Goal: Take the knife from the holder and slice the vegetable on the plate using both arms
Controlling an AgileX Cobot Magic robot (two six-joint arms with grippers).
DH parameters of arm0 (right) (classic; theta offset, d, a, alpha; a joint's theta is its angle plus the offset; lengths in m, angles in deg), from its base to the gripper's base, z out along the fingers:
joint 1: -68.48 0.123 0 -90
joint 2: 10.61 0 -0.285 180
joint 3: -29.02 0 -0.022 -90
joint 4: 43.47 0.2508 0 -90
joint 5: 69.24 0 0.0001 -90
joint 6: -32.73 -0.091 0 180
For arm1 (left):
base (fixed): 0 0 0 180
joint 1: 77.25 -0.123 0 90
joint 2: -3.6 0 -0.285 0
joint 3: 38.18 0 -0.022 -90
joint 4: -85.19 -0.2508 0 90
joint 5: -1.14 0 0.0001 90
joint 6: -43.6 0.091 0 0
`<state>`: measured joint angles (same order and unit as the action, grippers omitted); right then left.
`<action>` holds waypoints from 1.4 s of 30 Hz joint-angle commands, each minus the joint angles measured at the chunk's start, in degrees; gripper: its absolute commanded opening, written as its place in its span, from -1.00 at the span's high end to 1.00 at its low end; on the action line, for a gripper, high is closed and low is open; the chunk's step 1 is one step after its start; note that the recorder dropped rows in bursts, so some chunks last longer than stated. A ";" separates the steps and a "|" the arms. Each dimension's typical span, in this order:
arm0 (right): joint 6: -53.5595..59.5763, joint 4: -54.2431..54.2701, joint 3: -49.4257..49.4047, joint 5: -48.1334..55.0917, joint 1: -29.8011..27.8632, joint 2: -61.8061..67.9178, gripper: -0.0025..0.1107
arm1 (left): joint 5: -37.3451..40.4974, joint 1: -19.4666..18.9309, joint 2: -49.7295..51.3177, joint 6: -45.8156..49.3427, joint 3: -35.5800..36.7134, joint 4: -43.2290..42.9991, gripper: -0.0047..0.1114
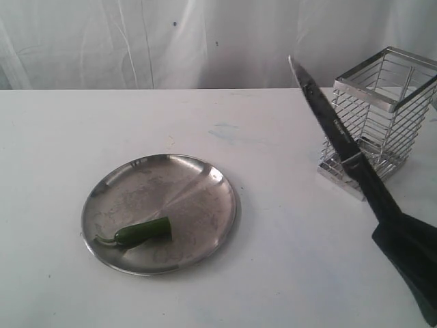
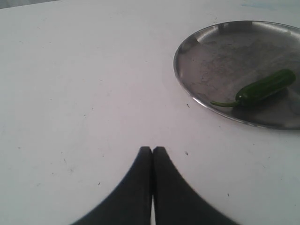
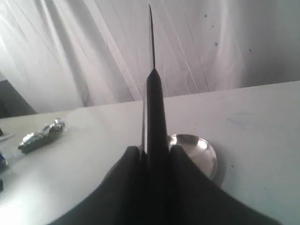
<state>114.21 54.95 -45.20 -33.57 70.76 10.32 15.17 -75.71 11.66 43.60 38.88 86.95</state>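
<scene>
My right gripper (image 1: 399, 225) (image 3: 156, 150) is shut on the black handle of the knife (image 1: 334, 130) (image 3: 153, 93). The knife slants up and to the left, its tip in the air in front of the wire holder (image 1: 382, 116). On the left of the table lies the round steel plate (image 1: 198, 171) (image 2: 206, 51) (image 3: 206, 152) with the dark green vegetable (image 1: 143, 231) (image 2: 262, 87) near its front left rim, stem pointing outward. My left gripper (image 2: 152, 149) is shut on nothing, low over bare table and well short of the plate. It does not show in the exterior view.
The white table ends at a white cloth backdrop (image 1: 171, 41). A shiny foil-wrapped object (image 3: 42, 136) lies on the table in the right wrist view. The holder stands at the table's far right.
</scene>
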 commanded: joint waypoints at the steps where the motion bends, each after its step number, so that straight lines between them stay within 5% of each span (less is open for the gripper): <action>1: 7.37 1.53 -1.28 -2.43 1.92 5.98 0.96 | -0.17 0.47 -0.28 0.00 0.16 0.18 0.92; 3: 8.93 1.53 -1.28 -2.45 1.91 10.75 0.96 | -5.71 0.47 -0.28 -1.36 0.16 2.64 0.92; 5: 11.42 1.53 -1.28 1.13 1.91 14.88 0.96 | -14.03 0.47 -0.28 -14.98 0.16 20.83 0.92; 7: 16.82 1.53 -0.78 10.93 1.91 18.65 0.96 | -22.45 0.47 -0.28 -17.27 0.16 27.23 0.92; 10: 23.73 1.53 0.44 24.35 1.91 23.74 0.96 | -29.11 0.47 -0.28 -19.25 0.16 27.83 0.92; 13: 23.73 1.53 2.29 27.13 1.91 28.90 0.96 | -34.34 0.47 -0.28 -23.40 0.16 27.83 0.92; 18: 23.73 1.53 4.91 32.08 1.91 35.42 0.96 | -53.63 0.47 -0.28 -28.30 0.12 31.42 0.92; 21: 23.73 1.53 7.09 31.98 2.02 39.68 0.96 | -47.97 0.47 4.61 -28.63 -5.73 28.82 0.92; 24: 24.38 1.53 10.01 31.97 2.00 44.83 0.96 | -43.01 0.47 15.19 -31.28 -12.41 13.70 0.92; 27: 24.80 1.53 12.59 32.43 2.60 50.58 0.96 | -45.72 0.47 29.85 -42.03 -18.52 -14.58 0.92; 30: 27.09 1.53 14.88 33.06 4.34 56.94 0.96 | -45.17 0.47 46.52 -74.39 -25.27 -54.80 0.92; 32: 28.02 1.53 16.62 33.06 5.07 60.29 0.96 | -51.83 0.47 56.95 -96.01 -28.49 -78.53 0.92; 34: 27.73 1.53 18.46 33.66 5.32 62.92 0.96 | -60.87 0.47 65.39 -100.79 -30.85 -92.83 0.92; 36: 26.75 1.53 19.74 33.77 5.32 64.15 0.96 | -64.96 0.47 70.57 -100.19 -30.85 -95.41 0.92; 42: 21.44 1.53 21.78 30.61 5.61 64.26 0.96 | -66.91 3.08 77.57 -93.96 -26.88 -84.84 0.92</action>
<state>137.26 56.10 -24.60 -2.54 75.87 74.55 -49.99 -74.77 87.21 -53.08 10.11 -0.80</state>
